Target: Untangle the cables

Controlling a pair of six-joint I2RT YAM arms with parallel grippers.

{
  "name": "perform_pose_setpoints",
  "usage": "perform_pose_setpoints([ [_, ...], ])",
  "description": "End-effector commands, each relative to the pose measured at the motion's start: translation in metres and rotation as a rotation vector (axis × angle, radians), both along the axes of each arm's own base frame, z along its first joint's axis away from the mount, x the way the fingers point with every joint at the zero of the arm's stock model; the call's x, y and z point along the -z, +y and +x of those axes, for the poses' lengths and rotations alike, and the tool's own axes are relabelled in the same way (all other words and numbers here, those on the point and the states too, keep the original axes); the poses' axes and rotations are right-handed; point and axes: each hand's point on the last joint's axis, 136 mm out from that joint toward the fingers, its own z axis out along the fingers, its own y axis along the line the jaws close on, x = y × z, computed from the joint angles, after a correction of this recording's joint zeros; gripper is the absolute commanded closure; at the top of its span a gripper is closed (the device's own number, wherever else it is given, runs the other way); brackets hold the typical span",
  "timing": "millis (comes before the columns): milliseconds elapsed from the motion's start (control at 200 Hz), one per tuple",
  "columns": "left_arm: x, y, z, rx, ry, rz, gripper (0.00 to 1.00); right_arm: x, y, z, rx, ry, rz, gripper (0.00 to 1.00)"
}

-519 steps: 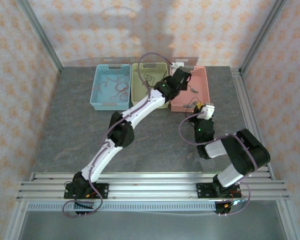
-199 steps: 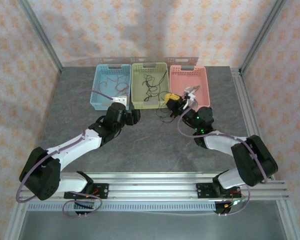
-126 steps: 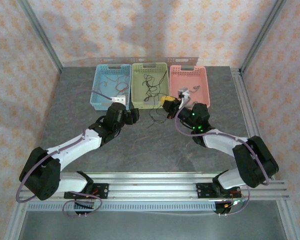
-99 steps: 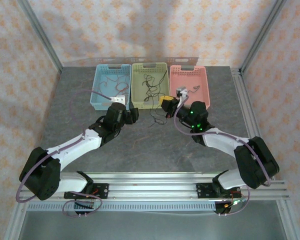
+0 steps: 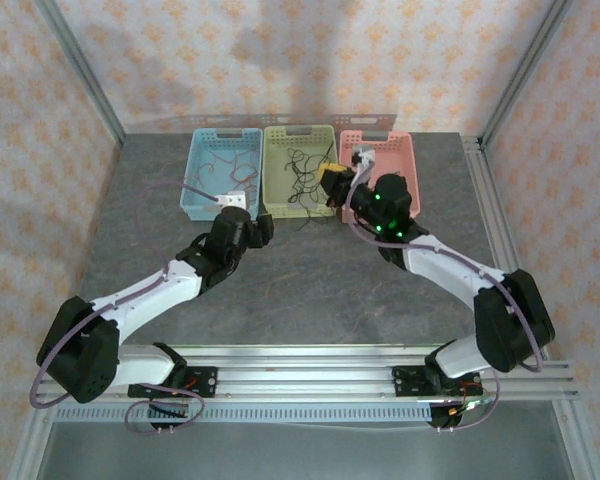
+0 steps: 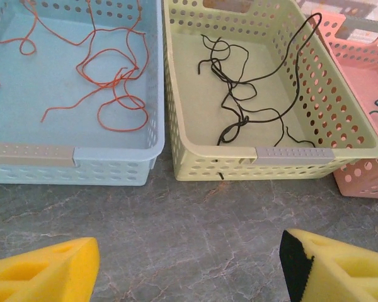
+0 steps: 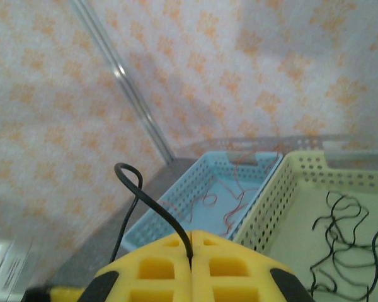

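grey stone-patterned table (image 5: 310, 290), boxed in by orange-flowered walls, with three perforated baskets in a row at its far side. seen from my remote desk: the blue basket (image 6: 82, 170) on the left holds loose orange cables (image 6: 116, 94), spread out and not knotted. the green basket (image 6: 290, 153) in the middle holds black cables (image 6: 230, 107), bunched into a small snarl near its centre. the pink basket (image 6: 365, 182) sits just beside it on the right.

the right gripper (image 7: 191, 251) hangs above the right wall of the green basket. its yellow pads (image 7: 233, 264) are clenched on one black strand (image 7: 165, 217) that curls up in a loop beyond the fingertips. in the left wrist view a strand loops up by the green basket's right wall and back down into the basket. it is not the held one, and i cannot tell whether the held one's lower end is free of the snarl. the left gripper (image 6: 189, 274) hovers low over bare table just in front of the blue and green baskets, jaws spread wide, grasping nothing.

what worries me: if the strand is caught in the snarl, pulling up would likely cinch the knot or haul the whole bunch over the wall. the wire could also hook in the wall's holes and tip the basket. and the strand is thin — pinched at one point between soft pads, it may slip and drop onto the table between baskets.
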Motion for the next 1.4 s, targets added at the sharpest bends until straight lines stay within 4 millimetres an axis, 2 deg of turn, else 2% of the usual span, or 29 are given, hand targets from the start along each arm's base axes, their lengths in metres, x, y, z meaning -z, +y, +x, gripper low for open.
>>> perform_pose_setpoints([
  [0,-0.006,0.011,-0.002,-0.055,-0.025,0.0,0.23,0.005,-0.001,0.032,0.107,0.036,-0.031,1.0],
  [100,-0.005,0.012,-0.002,-0.06,-0.026,0.001,0.23,0.011,0.009,0.065,0.156,0.068,-0.049,1.0],
  [240,-0.005,0.014,-0.002,-0.067,-0.026,0.005,0.23,0.041,0.023,0.11,0.213,0.127,-0.082,0.95],
  [280,-0.004,0.014,-0.002,-0.067,-0.025,0.005,0.23,0.049,0.027,0.12,0.227,0.142,-0.093,0.88],
  [350,-0.005,0.014,-0.002,-0.069,-0.027,0.005,0.23,0.064,0.034,0.133,0.242,0.174,-0.113,0.67],
  [400,-0.006,0.015,-0.002,-0.071,-0.029,0.006,0.23,0.071,0.038,0.136,0.243,0.194,-0.128,0.57],
  [475,-0.006,0.015,-0.003,-0.072,-0.034,0.004,0.23,0.07,0.04,0.131,0.249,0.178,-0.131,0.45],
  [621,-0.009,0.016,-0.004,-0.074,-0.045,-0.001,0.21,0.058,0.025,0.108,0.266,0.132,-0.129,0.41],
  [751,-0.014,0.024,-0.007,-0.102,-0.075,-0.004,0.17,0.043,-0.009,0.072,0.324,0.086,-0.182,0.4],
  [881,-0.025,0.044,-0.011,-0.19,-0.138,0.019,0.07,0.032,-0.059,0.027,0.431,0.02,-0.249,0.33],
  [996,-0.034,0.064,-0.022,-0.262,-0.229,-0.012,0.01,0.028,-0.114,-0.012,0.568,-0.002,-0.31,0.3],
  [1076,-0.042,0.076,-0.029,-0.306,-0.274,-0.01,0.0,0.035,-0.155,-0.035,0.68,-0.013,-0.334,0.29],
  [1181,-0.057,0.104,-0.038,-0.431,-0.285,0.077,0.0,0.048,-0.204,-0.058,0.848,-0.038,-0.311,0.29],
  [1306,-0.077,0.115,-0.044,-0.422,-0.359,0.206,0.0,0.068,-0.238,-0.073,0.964,-0.072,-0.35,0.3],
  [1351,-0.075,0.122,-0.046,-0.423,-0.371,0.257,0.0,0.076,-0.248,-0.075,0.997,-0.071,-0.377,0.3],
  [1396,-0.064,0.135,-0.045,-0.434,-0.345,0.284,0.0,0.086,-0.259,-0.078,1.04,-0.059,-0.387,0.29],
])
